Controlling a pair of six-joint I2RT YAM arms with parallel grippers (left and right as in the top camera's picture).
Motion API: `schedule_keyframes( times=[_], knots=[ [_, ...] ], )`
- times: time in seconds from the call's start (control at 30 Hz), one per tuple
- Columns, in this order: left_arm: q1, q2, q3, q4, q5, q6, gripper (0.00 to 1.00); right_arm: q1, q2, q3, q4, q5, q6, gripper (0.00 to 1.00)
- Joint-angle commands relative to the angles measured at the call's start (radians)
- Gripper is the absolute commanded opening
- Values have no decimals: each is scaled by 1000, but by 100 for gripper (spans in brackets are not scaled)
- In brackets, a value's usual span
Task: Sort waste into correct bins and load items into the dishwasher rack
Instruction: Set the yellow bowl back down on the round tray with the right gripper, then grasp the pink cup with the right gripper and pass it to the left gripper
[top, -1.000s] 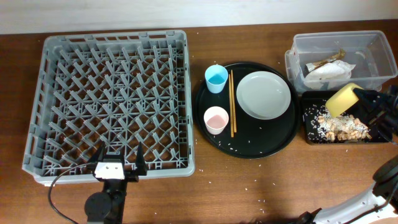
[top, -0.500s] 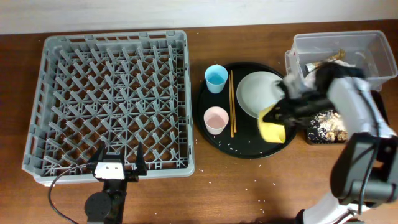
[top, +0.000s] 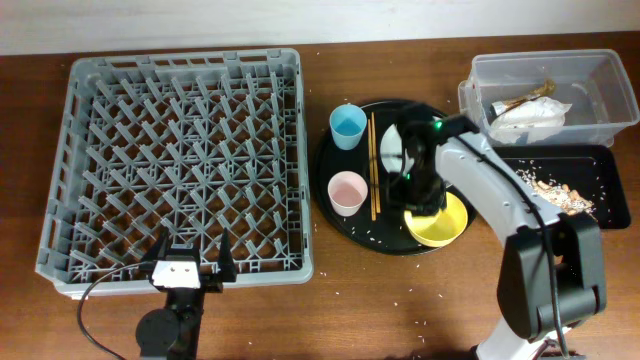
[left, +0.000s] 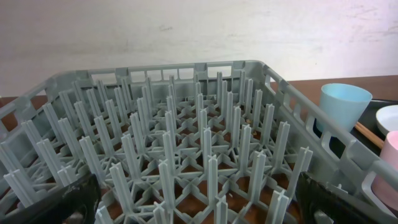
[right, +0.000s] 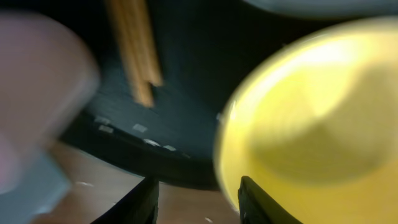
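Note:
The yellow bowl (top: 441, 222) sits on the front right of the round black tray (top: 360, 236). My right gripper (top: 418, 196) is open just above it; in the right wrist view its fingers (right: 199, 202) straddle the bowl's rim (right: 311, 124). On the same tray are the blue cup (top: 348, 126), the pink cup (top: 347, 191), the chopsticks (top: 373, 170) and the plate (top: 392, 150), which my arm partly hides. My left gripper (top: 193, 262) is open and empty at the front edge of the grey rack (top: 180, 70), as the left wrist view shows (left: 199, 208).
The clear tub (top: 545, 62) at the back right holds a white paper wrapper (top: 530, 116) and a gold-brown wrapper (top: 525, 99). The black rectangular tray (top: 605, 160) in front of it holds food scraps (top: 556, 190). Rice grains lie scattered on the table.
My right arm carried the yellow bowl from above the black rectangular tray leftward to the round tray. The bowl now rests there upright. The left arm has not moved.

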Motion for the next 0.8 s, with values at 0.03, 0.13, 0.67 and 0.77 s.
schedule_keyframes(
  times=[0.03,0.13,0.67,0.77],
  knots=[
    [6,-5,-3,-5,0,15,100,0,-11,180,14,-109,-37,67],
    [6,-5,-3,-5,0,15,100,42,45,143,99,-100,-25,67],
    [6,-5,-3,-5,0,15,100,-11,-32,167,51,-232,-139,4],
    [6,-5,-3,3,1,15,100,-93,-176,167,-11,-271,-151,4]
  ],
)
